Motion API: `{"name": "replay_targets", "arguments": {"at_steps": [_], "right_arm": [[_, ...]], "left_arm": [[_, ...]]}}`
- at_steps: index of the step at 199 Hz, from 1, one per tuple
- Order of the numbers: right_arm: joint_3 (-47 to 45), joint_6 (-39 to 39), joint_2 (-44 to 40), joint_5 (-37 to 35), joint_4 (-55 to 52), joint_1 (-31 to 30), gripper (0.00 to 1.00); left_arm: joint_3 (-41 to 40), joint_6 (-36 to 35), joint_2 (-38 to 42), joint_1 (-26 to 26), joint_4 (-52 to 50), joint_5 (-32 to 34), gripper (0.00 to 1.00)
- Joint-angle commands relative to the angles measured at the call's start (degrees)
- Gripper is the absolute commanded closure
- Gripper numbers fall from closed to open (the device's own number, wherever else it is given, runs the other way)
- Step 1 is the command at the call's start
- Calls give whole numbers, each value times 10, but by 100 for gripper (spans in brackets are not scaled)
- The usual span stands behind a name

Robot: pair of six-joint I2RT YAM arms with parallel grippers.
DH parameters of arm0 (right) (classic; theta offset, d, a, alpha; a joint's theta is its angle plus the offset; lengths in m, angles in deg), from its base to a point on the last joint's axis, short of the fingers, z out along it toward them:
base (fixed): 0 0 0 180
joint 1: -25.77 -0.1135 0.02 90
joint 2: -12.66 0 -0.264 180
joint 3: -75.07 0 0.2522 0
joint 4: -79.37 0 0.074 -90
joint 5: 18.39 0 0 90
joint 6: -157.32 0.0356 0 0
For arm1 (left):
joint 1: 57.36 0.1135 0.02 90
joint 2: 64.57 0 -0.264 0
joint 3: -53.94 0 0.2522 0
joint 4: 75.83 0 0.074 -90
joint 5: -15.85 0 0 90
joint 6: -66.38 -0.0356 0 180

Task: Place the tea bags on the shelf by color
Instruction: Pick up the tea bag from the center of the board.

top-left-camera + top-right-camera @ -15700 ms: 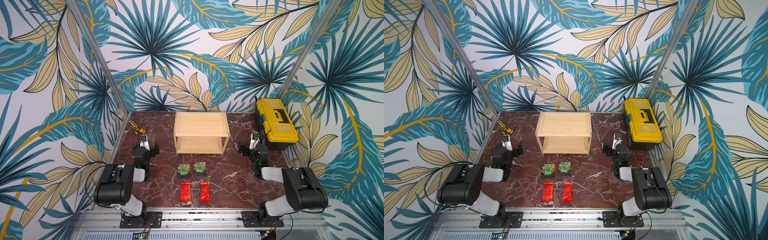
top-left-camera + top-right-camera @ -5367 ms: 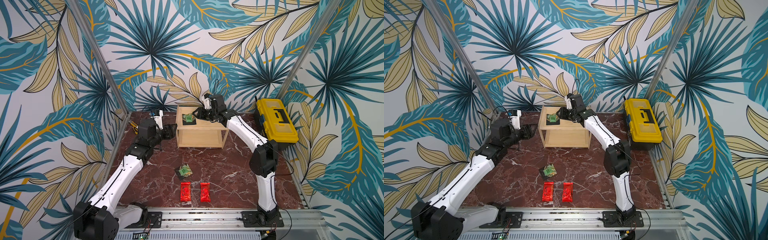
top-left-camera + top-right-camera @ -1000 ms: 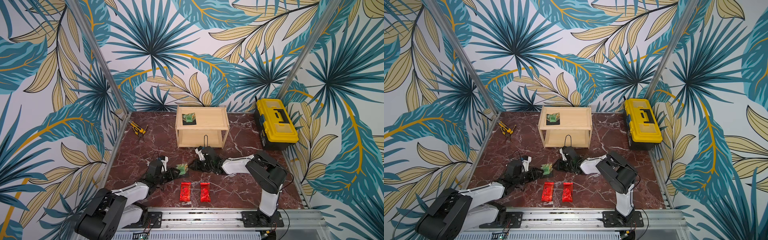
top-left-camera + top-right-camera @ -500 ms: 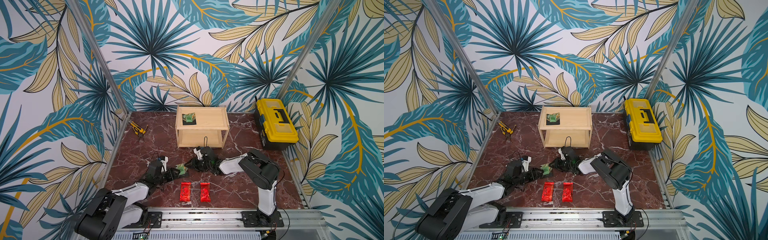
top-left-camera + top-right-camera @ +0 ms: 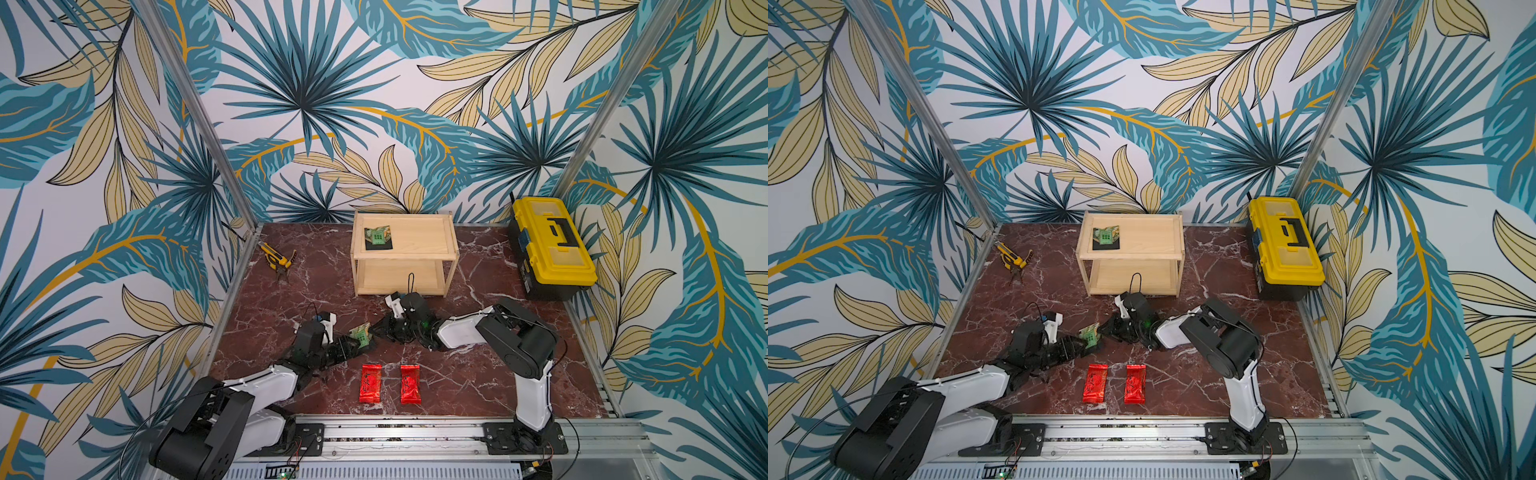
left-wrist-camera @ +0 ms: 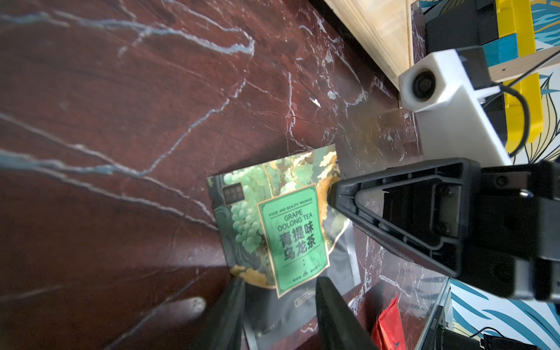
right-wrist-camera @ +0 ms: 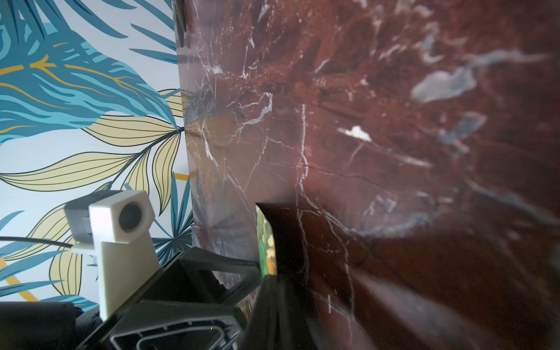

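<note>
One green tea bag [image 5: 377, 237] lies on the top tray of the pale wooden shelf [image 5: 422, 241]. A second green tea bag [image 5: 360, 334] [image 6: 272, 224] stands tilted on the marble between both grippers. My right gripper [image 5: 376, 330] [image 7: 272, 278] is shut on its far edge, which shows as a green-gold sliver [image 7: 266, 242]. My left gripper [image 5: 351, 343] [image 6: 278, 309] is open. Its fingers [image 6: 230, 312] straddle the bag's black near edge. Two red tea bags [image 5: 370, 383] [image 5: 410, 384] lie flat side by side near the front edge.
A yellow-and-black toolbox [image 5: 550, 249] stands at the back right by the wall. A small yellow hand tool [image 5: 278, 259] lies at the back left. The shelf's lower tier [image 5: 399, 278] holds nothing. Patterned walls close in three sides.
My right gripper has slid left up to the tilted green tea bag and its jaws have shut on the bag's edge. The left arm has also moved to this bag; the red bags have not moved.
</note>
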Motion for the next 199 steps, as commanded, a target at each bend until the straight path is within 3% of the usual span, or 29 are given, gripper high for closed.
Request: {"name": "replay_targets", "arguments": {"at_steps": [1, 49, 79, 105, 160, 199], "right_arm": [[7, -5, 3, 2, -4, -6, 98], [-13, -34, -45, -21, -18, -6, 100], [-34, -99, -157, -61, -98, -5, 100], [-48, -143, -269, -96, -188, 2, 100], [26, -220, -473, -145, -411, 58, 100], [148, -271, -445, -76, -497, 169, 100]], "left_arm": [[-21, -3, 6, -2, -15, 9, 57], [8, 2, 87, -1, -91, 8, 53], [74, -6, 221, 3, -238, 42, 39], [110, -24, 295, 12, -273, 114, 37], [293, -100, 197, 13, -339, 121, 40], [405, -156, 126, 13, -340, 128, 38]]}}
